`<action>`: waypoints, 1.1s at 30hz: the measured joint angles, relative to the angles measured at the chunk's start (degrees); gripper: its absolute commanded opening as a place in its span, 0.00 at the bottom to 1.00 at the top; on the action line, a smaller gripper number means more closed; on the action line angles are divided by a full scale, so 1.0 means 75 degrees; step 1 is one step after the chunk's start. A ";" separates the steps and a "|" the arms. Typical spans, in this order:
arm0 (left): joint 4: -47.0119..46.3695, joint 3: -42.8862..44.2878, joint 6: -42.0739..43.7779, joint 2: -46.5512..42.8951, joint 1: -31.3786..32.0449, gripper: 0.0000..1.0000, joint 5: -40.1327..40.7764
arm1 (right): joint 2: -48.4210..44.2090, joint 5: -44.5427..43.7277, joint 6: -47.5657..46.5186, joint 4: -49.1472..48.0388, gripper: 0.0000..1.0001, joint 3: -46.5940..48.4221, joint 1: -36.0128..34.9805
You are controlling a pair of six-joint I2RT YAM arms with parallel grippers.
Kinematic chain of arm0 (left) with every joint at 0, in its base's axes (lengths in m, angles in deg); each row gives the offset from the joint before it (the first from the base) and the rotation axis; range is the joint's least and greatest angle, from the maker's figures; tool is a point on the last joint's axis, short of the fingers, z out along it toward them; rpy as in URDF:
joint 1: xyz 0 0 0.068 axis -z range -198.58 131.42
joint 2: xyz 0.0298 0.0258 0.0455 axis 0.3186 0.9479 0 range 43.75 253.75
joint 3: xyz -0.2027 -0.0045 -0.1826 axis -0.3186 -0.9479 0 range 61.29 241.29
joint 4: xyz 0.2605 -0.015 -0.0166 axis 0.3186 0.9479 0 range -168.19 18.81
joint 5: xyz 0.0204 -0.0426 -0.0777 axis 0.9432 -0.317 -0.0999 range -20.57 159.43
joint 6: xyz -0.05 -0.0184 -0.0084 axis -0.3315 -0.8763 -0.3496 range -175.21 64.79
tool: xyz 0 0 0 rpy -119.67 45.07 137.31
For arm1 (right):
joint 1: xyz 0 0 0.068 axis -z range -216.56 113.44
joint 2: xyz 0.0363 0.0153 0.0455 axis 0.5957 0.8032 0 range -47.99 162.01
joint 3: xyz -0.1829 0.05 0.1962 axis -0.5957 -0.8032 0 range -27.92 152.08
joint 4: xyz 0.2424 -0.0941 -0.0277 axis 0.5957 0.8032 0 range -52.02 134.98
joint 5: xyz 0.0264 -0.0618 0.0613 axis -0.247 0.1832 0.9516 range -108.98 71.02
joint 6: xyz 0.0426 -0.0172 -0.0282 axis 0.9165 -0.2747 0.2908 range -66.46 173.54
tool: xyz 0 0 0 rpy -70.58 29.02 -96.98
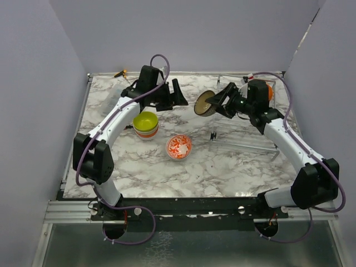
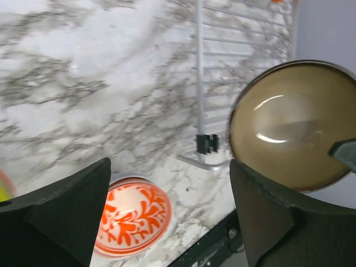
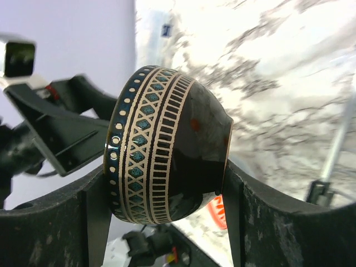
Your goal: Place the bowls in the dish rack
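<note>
My right claw [image 1: 216, 101] pinches the dark brown bowl [image 1: 203, 103] on edge, aloft just left of the dish rack [image 1: 247, 133]. Carry it right, hold it upright, lower gently. My left claw [image 1: 179, 95] is spread, empty.

A white marble-patterned table [image 1: 139, 167] stands enclosed by plain lavender walls [image 1: 194, 33].
</note>
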 measured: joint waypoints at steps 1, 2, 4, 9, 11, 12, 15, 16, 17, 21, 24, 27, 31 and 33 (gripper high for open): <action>0.0006 -0.0160 0.0000 -0.0114 -0.0073 0.90 0.0198 | 0.0023 -0.0280 -0.0195 0.0265 0.43 0.0169 0.0000; 0.0009 -0.0347 0.0009 -0.0286 -0.0181 0.94 0.0452 | 0.0055 -0.0557 -0.0411 0.0513 0.43 0.0332 0.0000; 0.0015 -0.0676 0.0067 -0.0653 -0.0358 0.98 0.0924 | 0.0149 -0.1139 -0.0877 0.1020 0.43 0.0694 0.0000; 0.0038 -0.1125 0.0256 -0.1559 -0.0629 0.99 0.1804 | 0.0606 -0.2865 -0.2346 0.2008 0.43 0.1661 0.0006; 0.0061 -0.1204 0.0323 -0.1824 -0.0670 0.99 0.1976 | 0.0851 -0.3590 -0.2981 0.2215 0.41 0.1999 0.0009; 0.0076 -0.1218 0.0361 -0.1909 -0.0685 0.99 0.2040 | 0.0982 -0.3946 -0.3290 0.2267 0.41 0.2139 0.0009; 0.0090 -0.1349 0.0402 -0.2127 -0.0717 0.99 0.2241 | 0.1431 -0.5106 -0.4185 0.2299 0.40 0.2503 0.0009; 0.0119 -0.1416 0.0399 -0.2165 -0.0726 0.99 0.2294 | 0.1597 -0.5470 -0.4473 0.2299 0.40 0.2600 0.0009; 0.0134 -0.1469 0.0399 -0.2180 -0.0726 0.99 0.2314 | 0.1763 -0.5811 -0.4747 0.2288 0.40 0.2684 0.0009; 0.0251 -0.1714 0.0396 -0.2177 -0.0726 0.99 0.2375 | 0.2430 -0.6857 -0.5904 0.1979 0.40 0.2850 0.0015; 0.0321 -0.1728 0.0388 -0.2107 -0.0731 0.99 0.2372 | 0.2914 -0.7344 -0.6811 0.1588 0.39 0.2926 0.0023; 0.0315 -0.1728 0.0347 -0.1926 -0.0731 0.99 0.2363 | 0.3293 -0.7548 -0.7758 0.1040 0.38 0.2929 0.0023; 0.0309 -0.1731 0.0318 -0.1638 -0.0731 0.99 0.2363 | 0.3742 -0.7595 -0.9087 0.0210 0.38 0.2932 0.0023; 0.0309 -0.1731 0.0315 -0.1518 -0.0731 0.99 0.2363 | 0.3987 -0.7618 -0.9605 -0.0111 0.38 0.2955 0.0023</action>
